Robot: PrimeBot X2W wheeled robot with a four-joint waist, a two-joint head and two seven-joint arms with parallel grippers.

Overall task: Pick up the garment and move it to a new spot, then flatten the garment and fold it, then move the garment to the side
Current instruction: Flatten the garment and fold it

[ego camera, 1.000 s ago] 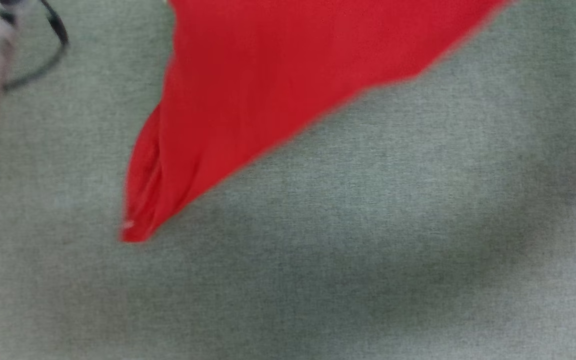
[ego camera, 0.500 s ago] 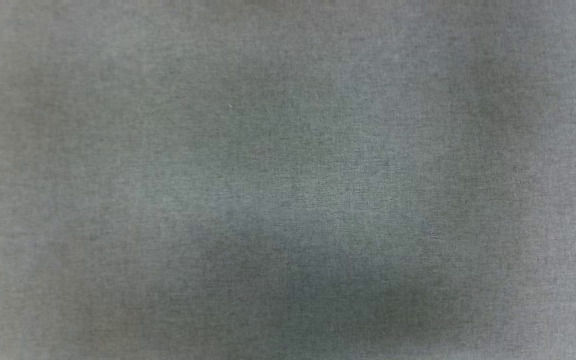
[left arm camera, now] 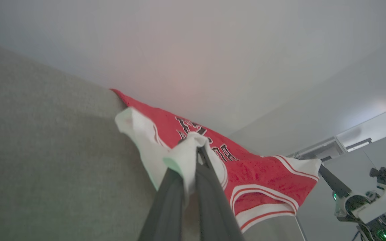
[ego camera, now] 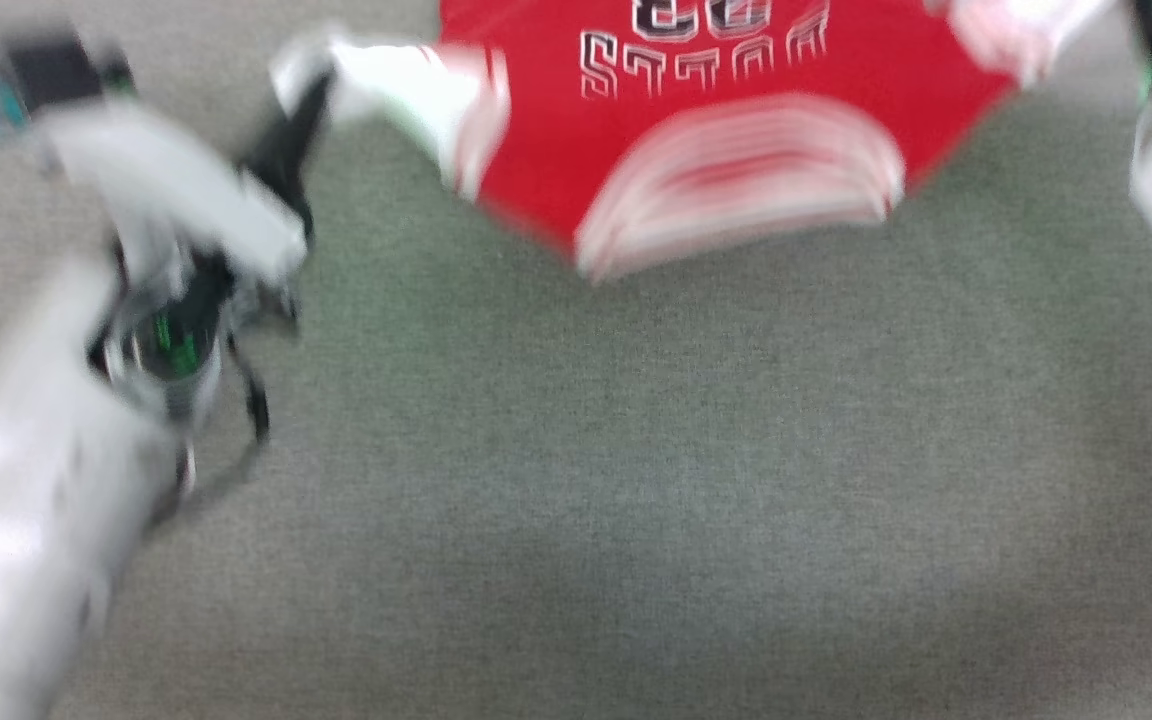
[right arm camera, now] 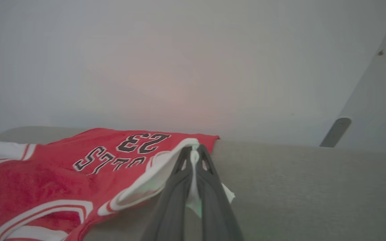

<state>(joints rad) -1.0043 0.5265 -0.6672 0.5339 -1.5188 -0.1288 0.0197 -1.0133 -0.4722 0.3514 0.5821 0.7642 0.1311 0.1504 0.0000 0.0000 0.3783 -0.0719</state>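
Head cam is motion-blurred, so I'm going by the wrist cams. Red jersey (ego camera: 716, 110) w/ white sleeves and black "23" is stretched between both hands over the grey-cloth desk (ego camera: 636, 480), at the far side from me. Number and lettering face up, upside-down in head view, w/ the striped neck trim nearest me.

Left hand (left arm camera: 198, 147): fingers pressed together, clamped on a bunch of white sleeve fabric.

Right hand (right arm camera: 194, 150): same, pinched tight on the other white sleeve, w/ a strip of cloth showing between the fingers.

Hem end lies on the desk, reaching about to its far edge by the pale wall (right arm camera: 179, 67). Sleeve corners are raised at the fingertips. Can't tell how much of the neck end touches the cloth.
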